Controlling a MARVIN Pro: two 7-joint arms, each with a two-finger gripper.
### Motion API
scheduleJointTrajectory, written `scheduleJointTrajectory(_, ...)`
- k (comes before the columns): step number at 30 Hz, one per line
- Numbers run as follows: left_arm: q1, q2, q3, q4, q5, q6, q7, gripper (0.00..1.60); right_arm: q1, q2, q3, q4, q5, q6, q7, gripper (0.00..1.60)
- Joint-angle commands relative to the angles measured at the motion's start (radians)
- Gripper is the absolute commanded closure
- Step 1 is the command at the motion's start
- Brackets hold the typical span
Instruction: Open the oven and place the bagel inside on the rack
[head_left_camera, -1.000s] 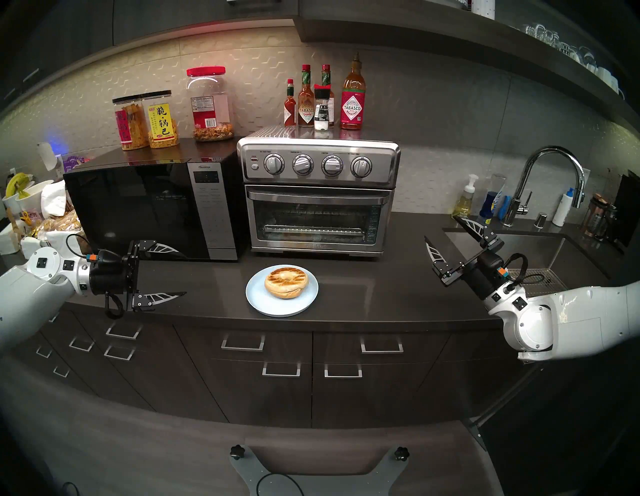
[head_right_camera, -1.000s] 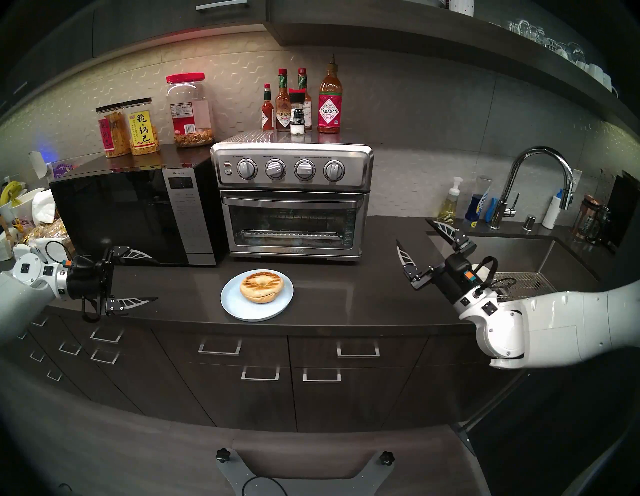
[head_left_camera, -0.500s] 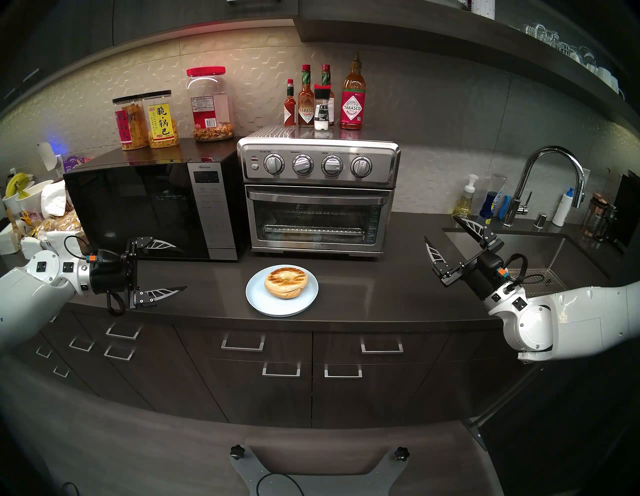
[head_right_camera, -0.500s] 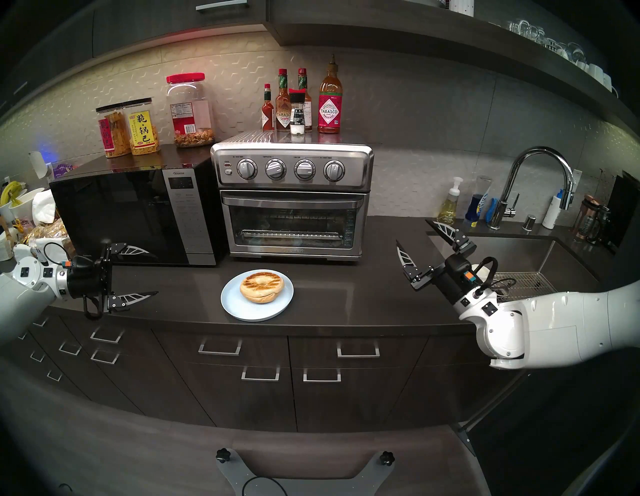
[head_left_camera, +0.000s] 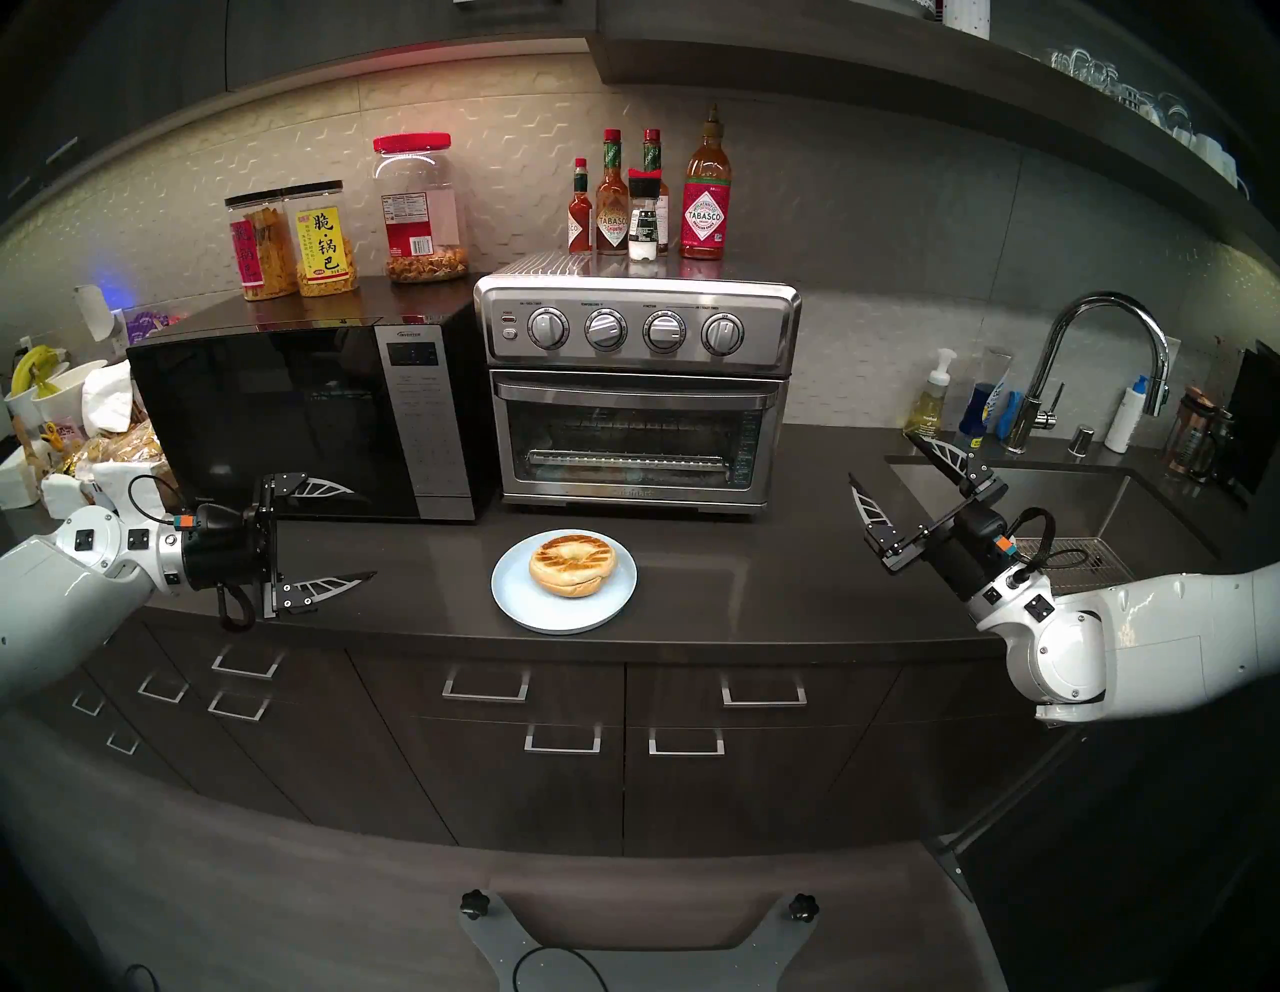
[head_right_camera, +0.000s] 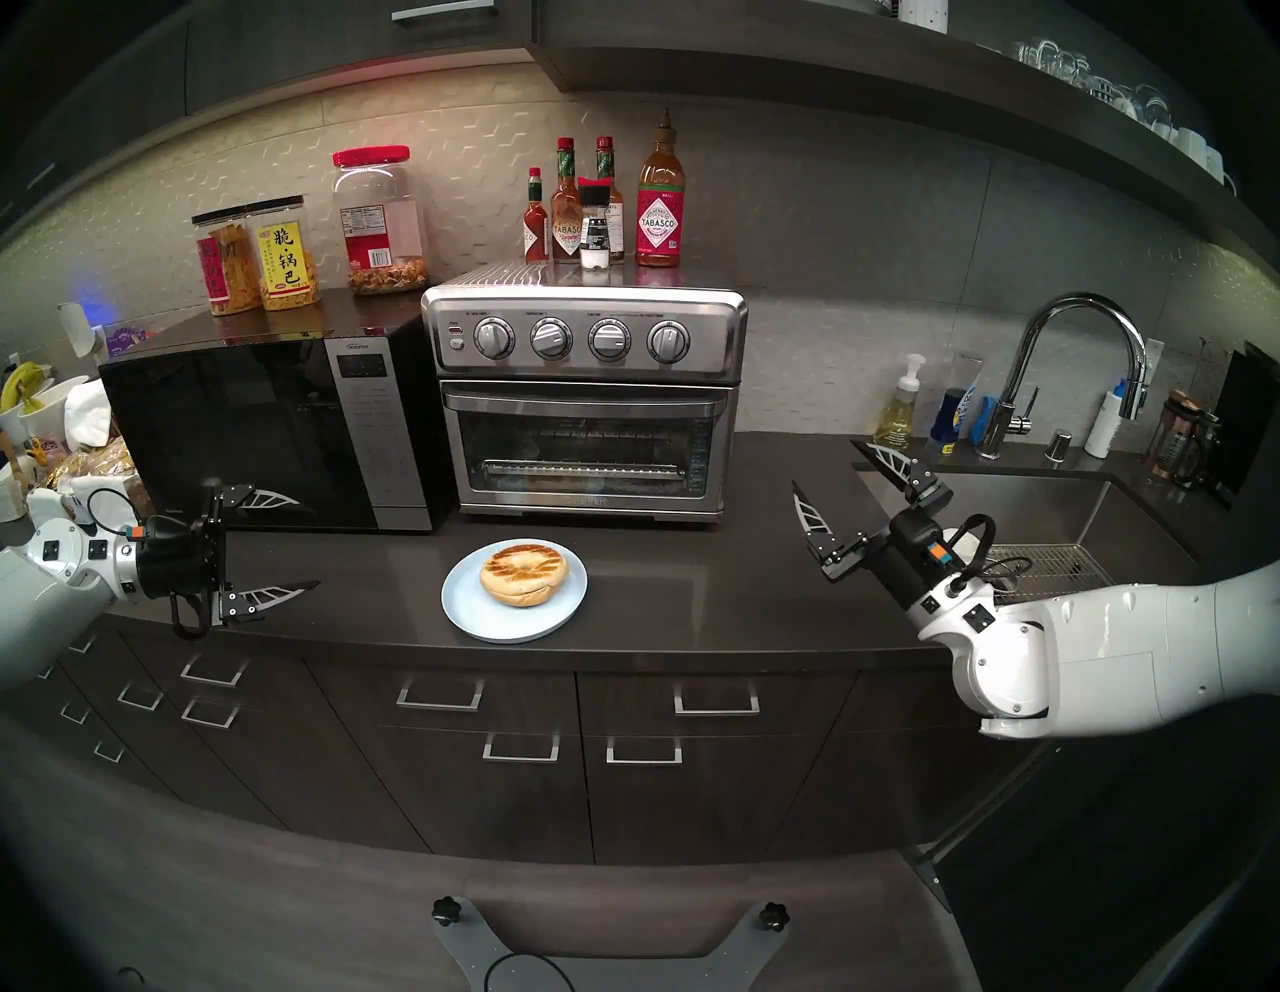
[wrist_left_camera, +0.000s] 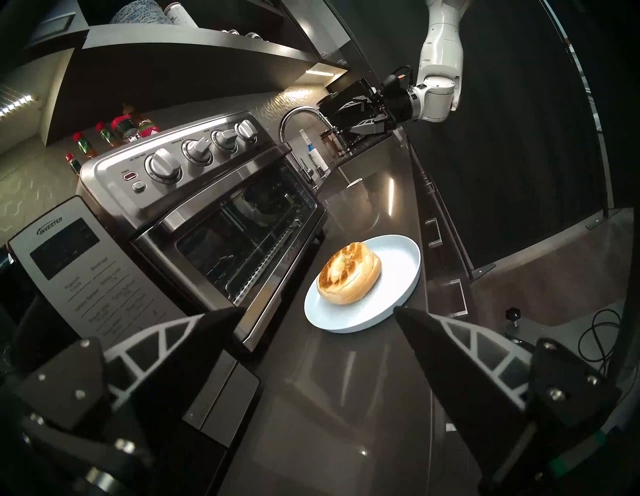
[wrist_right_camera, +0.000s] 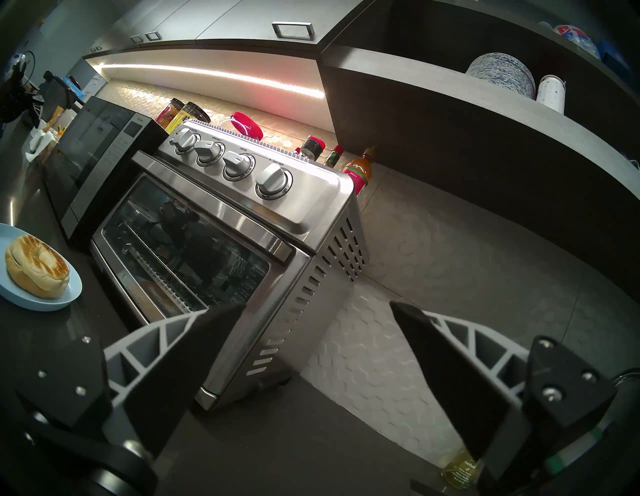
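**Both tools spread and idle while the oven stays shut**

Left tool (head_left_camera: 322, 533) and right tool (head_left_camera: 890, 467) hang released, fingers spread wide and grasping nothing, one to each side of the work and well apart from it; that flanking stance leaves the middle of the dark, glossy tabletop (head_left_camera: 727, 589) free for a drop-down door to swing onto, I judge.

Between them, the round golden-tan bagel (head_left_camera: 573, 562) with dark grill marks lies flat on a smooth pale blue plate (head_left_camera: 609, 603), just in front of the boxy brushed stainless-steel oven (head_left_camera: 637, 388). Its glass-windowed door is closed, the bar handle (head_left_camera: 636, 395) across the top untouched. Through the glass the thin silver wire rack (head_left_camera: 627, 458) sits level and low in the cavity. Four ribbed round knobs line the panel above. A wider black glossy microwave (head_left_camera: 305, 415) stands touching or just beside the oven's left.
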Motion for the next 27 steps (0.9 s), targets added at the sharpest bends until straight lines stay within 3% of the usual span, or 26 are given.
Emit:
scheduleJointTrajectory(1, -0.029, 0.02, 0.007, -0.007, 0.005, -0.028, -0.105, 0.0, 0.012, 0.0, 0.009, 0.0, 0.001, -0.001, -0.002, 0.0)
scheduleJointTrajectory(3, -0.032, 0.023, 0.014, -0.009, 0.008, -0.034, -0.096, 0.0, 0.012, 0.0, 0.01, 0.0, 0.001, -0.001, -0.002, 0.0)
scheduleJointTrajectory(4, -0.043, 0.055, -0.014, 0.099, -0.006, -0.016, -0.052, 0.0, 0.009, -0.001, 0.008, 0.001, 0.0, -0.001, -0.002, 0.0)
scheduleJointTrajectory(6, -0.046, 0.077, -0.02, 0.108, -0.006, -0.012, -0.009, 0.0, 0.006, -0.001, 0.006, 0.001, 0.0, -0.001, -0.001, 0.0)
scheduleJointTrajectory(13, -0.065, 0.089, -0.033, 0.188, -0.006, -0.01, 0.006, 0.0, 0.002, -0.001, 0.004, 0.001, -0.001, -0.001, -0.001, 0.0)
scheduleJointTrajectory(20, -0.089, 0.079, -0.047, 0.275, -0.003, -0.007, 0.007, 0.0, -0.001, -0.001, 0.005, 0.002, -0.002, -0.001, -0.001, 0.0)
scheduleJointTrajectory(27, -0.116, 0.045, -0.058, 0.306, -0.001, -0.004, 0.006, 0.0, -0.003, -0.001, 0.006, 0.002, -0.003, -0.001, -0.001, 0.0)
